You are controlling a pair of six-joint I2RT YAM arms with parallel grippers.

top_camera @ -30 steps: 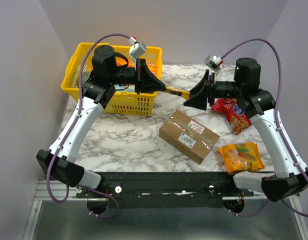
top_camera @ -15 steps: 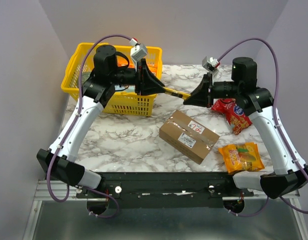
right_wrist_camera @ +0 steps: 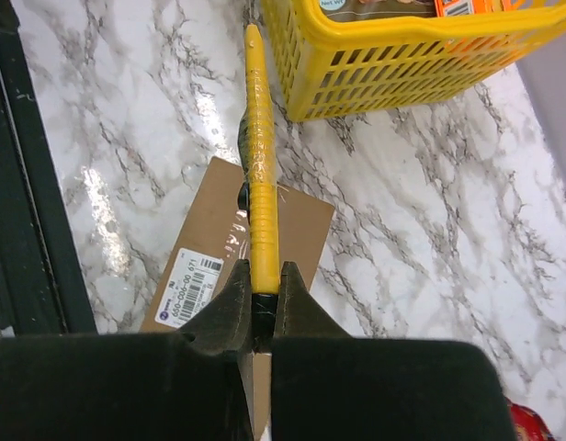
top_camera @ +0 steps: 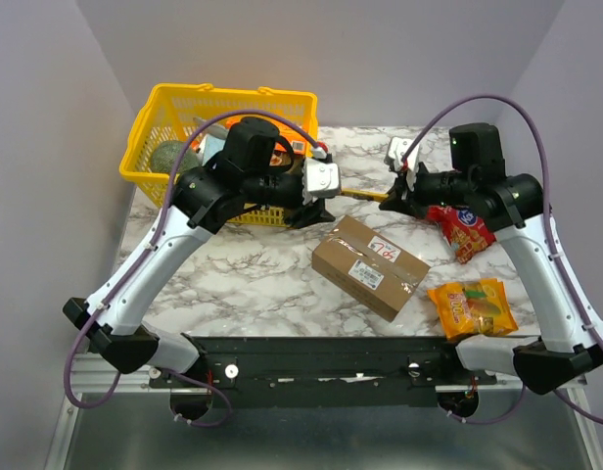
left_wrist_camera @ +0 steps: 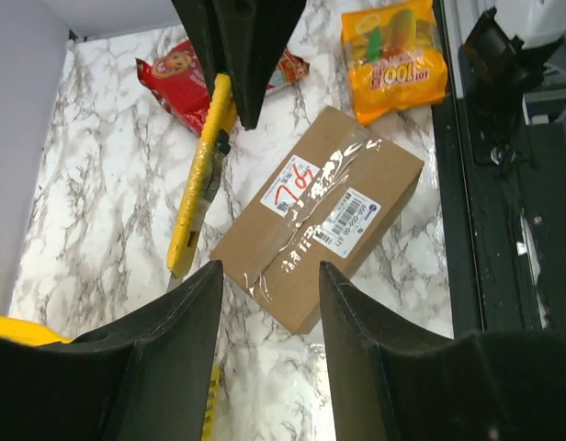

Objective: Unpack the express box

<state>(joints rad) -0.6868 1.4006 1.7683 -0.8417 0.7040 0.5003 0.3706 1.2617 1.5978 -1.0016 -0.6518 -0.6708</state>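
Note:
The express box (top_camera: 370, 266), brown cardboard with a white label, a red-scribbled sticker and clear tape, lies closed on the marble table; it also shows below both wrists (left_wrist_camera: 320, 216) (right_wrist_camera: 205, 248). A yellow utility knife (top_camera: 361, 193) hangs above the table behind the box, with my right gripper (top_camera: 395, 199) shut on its end. The right wrist view has that gripper (right_wrist_camera: 262, 276) pinching the knife (right_wrist_camera: 258, 165), which points toward the basket. My left gripper (top_camera: 314, 212) stands open and empty beside the knife's free end; its view (left_wrist_camera: 269, 271) looks down on the box and the knife (left_wrist_camera: 202, 179).
A yellow basket (top_camera: 164, 108) holding a dark green round thing (top_camera: 170, 157) and orange packs stands at the back left. A red snack bag (top_camera: 460, 225) and an orange snack bag (top_camera: 473, 305) lie on the right of the table.
My left gripper has opened, let go of the knife and swung right and down toward the box. My right gripper has shut on the knife and holds it alone.

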